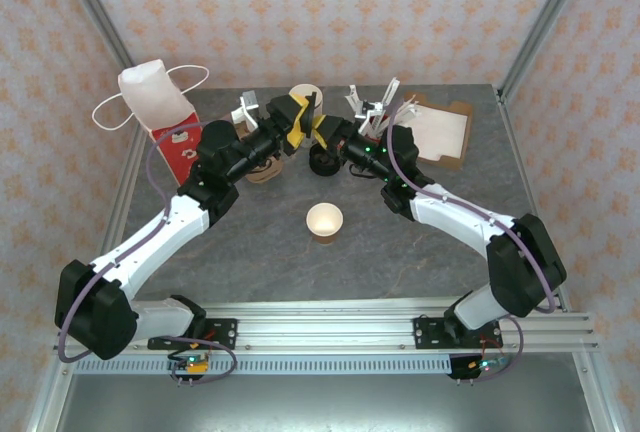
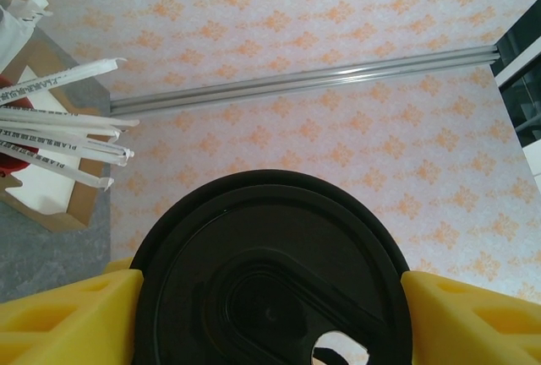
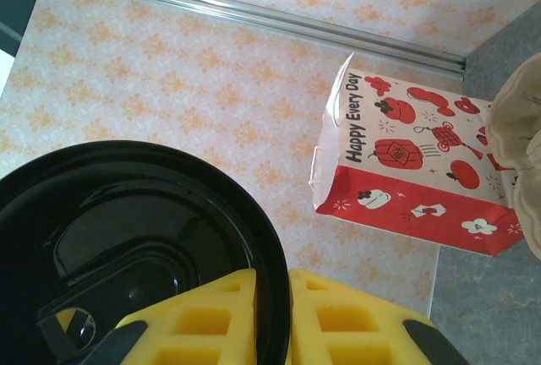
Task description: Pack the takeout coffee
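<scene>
A round black lid (image 2: 270,255) hangs in the air at the back middle of the table, held between both grippers. My left gripper (image 2: 270,285) spans its full width, a yellow finger (image 2: 72,318) touching each edge. My right gripper (image 3: 272,279) is shut on the lid's rim (image 3: 275,297), one finger inside and one outside. In the top view the two grippers (image 1: 298,117) (image 1: 326,132) meet there. A lidless cream paper cup (image 1: 324,220) stands upright mid-table, apart from both. The red-and-white bag (image 1: 165,117) stands at the back left. The takeout coffee's cups, lids, straws and bag are in view.
Wrapped straws (image 1: 375,107) and a flat cardboard piece (image 1: 440,132) lie at the back right. A cream cup (image 1: 305,95) stands behind the grippers. Dark lids (image 1: 322,162) sit under the right gripper. Patterned walls and metal rails enclose the table.
</scene>
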Robot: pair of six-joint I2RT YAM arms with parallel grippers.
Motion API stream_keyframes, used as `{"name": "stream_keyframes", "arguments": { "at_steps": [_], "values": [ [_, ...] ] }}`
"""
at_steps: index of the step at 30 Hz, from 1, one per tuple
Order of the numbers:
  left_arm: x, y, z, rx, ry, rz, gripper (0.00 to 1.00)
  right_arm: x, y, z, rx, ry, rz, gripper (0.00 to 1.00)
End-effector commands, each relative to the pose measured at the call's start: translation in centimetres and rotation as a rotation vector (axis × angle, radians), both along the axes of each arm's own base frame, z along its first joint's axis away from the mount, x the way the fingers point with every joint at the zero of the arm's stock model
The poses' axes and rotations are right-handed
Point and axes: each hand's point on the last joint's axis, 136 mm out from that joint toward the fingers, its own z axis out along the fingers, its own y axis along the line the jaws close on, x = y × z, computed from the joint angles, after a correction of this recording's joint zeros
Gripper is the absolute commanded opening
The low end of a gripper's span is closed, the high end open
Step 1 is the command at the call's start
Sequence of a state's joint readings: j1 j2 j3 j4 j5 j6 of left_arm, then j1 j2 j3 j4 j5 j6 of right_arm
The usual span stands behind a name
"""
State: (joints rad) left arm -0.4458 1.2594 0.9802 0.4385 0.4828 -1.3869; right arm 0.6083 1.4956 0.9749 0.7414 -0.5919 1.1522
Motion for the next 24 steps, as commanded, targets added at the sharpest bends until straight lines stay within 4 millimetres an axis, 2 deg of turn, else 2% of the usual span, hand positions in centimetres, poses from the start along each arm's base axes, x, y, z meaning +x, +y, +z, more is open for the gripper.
{"name": "stream_keyframes", "arguments": {
  "at_steps": [1, 11, 19, 21, 24],
  "values": [
    [-0.4, -0.8, 1.1, 0.003, -0.038, -0.033, 0.76, -0.4, 0.4, 2.5, 0.041, -0.06, 0.02, 0.16],
    [-0.5, -1.3, 0.8, 0.024, -0.027, -0.048, 0.78, -0.2, 0.4, 2.3, 0.033, -0.055, 0.008, 0.16],
    [-0.5, -1.2, 0.4, 0.03, -0.014, -0.035, 0.68, 0.0, 0.2, 1.6, 0.011, -0.045, -0.008, 0.17],
    [-0.4, -0.9, 0.1, 0.043, -0.008, -0.02, 0.65, 0.0, 0.1, 1.5, -0.001, -0.042, -0.015, 0.19],
    [-0.3, -0.2, -0.6, 0.083, -0.005, 0.021, 0.64, 0.1, -0.4, 0.9, -0.035, -0.038, -0.037, 0.3]
  ]
}}
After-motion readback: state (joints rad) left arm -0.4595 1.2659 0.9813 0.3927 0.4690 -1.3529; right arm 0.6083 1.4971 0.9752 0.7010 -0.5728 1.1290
